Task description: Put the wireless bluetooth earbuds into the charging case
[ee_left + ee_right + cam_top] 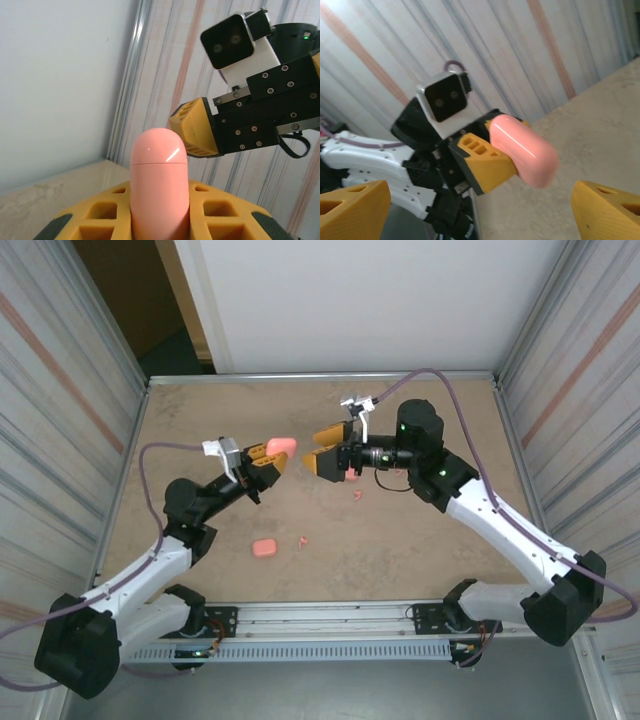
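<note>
- The left gripper point(270, 458), just left of centre in the top view, is clamped on a pink case point(281, 445).
- Low in the left wrist view, its yellow fingers point(235, 212) press the case's sides. The rounded end sticks up past them, with the lid seam closed.
- The case is held off the table point(420, 540), its free end pointing right toward the right gripper point(314, 448).
- The right gripper, just right of centre in the top view, has its jaws spread wide with nothing between them.
- In the right wrist view its fingertips point(607, 210) sit in the two lower corners, and the held case is at centre frame beyond them.
- The grippers are near each other but apart, and the case does not touch the right fingers.
- At least three earbuds point(357, 495) lie loose on the table. One is just below the right gripper, and another earbud point(302, 540) is lower, near centre.
- A second case point(264, 547) lies on the table just left of that lower earbud, well apart from both grippers.
</note>
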Controlling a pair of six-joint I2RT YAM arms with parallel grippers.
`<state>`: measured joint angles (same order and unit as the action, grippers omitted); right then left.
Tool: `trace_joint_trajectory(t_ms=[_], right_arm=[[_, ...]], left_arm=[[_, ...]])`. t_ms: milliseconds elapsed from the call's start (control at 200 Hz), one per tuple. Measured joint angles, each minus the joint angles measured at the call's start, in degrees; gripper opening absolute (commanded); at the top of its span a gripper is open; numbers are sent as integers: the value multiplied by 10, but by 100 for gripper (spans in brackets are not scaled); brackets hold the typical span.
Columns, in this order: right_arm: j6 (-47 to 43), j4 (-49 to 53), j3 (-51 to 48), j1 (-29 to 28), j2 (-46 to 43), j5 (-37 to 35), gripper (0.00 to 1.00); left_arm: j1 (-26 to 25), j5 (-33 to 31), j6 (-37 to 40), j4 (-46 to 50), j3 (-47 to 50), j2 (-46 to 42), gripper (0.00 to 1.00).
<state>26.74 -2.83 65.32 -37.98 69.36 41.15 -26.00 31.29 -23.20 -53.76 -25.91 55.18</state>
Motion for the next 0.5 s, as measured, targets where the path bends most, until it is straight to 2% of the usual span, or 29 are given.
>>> trace_joint_trajectory(t_ms=[286,501], right_arm=[[-2,54,-63,30,-48,-74,94],[5,77,-122,50,-80,-106,94]], left_arm=[[2,-50,49,171,-22,-16,0],[33,-71,57,244,-33,-16,0]])
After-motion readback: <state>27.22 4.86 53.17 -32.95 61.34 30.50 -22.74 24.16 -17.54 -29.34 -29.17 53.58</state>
